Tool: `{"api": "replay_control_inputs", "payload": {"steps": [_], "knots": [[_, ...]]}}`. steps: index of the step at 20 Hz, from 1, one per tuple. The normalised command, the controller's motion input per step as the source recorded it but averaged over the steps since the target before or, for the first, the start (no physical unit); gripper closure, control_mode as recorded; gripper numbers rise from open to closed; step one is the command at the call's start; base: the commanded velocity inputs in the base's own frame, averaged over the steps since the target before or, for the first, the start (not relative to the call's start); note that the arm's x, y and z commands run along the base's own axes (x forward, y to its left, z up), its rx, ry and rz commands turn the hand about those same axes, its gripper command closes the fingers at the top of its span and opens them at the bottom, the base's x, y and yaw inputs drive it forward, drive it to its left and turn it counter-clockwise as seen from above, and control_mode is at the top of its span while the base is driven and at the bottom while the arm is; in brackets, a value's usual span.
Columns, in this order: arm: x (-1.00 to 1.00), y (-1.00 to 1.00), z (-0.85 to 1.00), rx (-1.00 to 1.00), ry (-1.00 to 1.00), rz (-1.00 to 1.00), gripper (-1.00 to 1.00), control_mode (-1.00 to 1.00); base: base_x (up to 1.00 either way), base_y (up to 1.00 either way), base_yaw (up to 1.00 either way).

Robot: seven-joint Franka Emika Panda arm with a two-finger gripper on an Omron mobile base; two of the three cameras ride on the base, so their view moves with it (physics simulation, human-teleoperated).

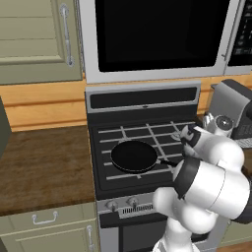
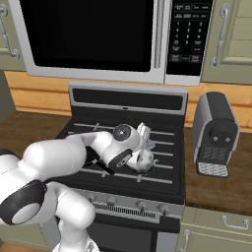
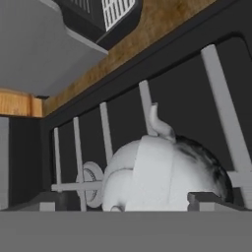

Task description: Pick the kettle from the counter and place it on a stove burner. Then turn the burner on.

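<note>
The stove (image 1: pixel 142 147) carries a black frying pan (image 1: pixel 134 156) on its front left grates. On the wood table (image 2: pixel 216 189) to the right stands a dark coffee machine (image 2: pixel 215 133). The kettle (image 2: pixel 143 161) sits on the front right stove burner (image 3: pixel 91 184), directly under the tool (image 2: pixel 143 135). The tool's fingers (image 3: pixel 209 199) stand wide apart, straddling the kettle's arched handle without clamping it. The microwave keypad writing is too small to read.
</note>
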Motion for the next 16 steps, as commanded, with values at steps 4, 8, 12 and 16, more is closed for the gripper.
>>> {"api": "replay_control_inputs", "payload": {"steps": [4,8,12,16], "knots": [[-0.1,0.0,0.01,0.0,0.08,-0.02,-1.0,-1.0,0.0,0.0,0.0],[-0.04,0.0,0.2,0.0,-0.01,0.0,-1.0,-1.0,0.0,0.0,0.0],[0.0,0.0,0.3,0.0,-0.1,0.0,-1.0,-1.0,0.0,0.0,0.0],[-0.02,0.0,0.21,0.0,-0.06,0.0,-1.0,-1.0,0.0,0.0,0.0]]}}
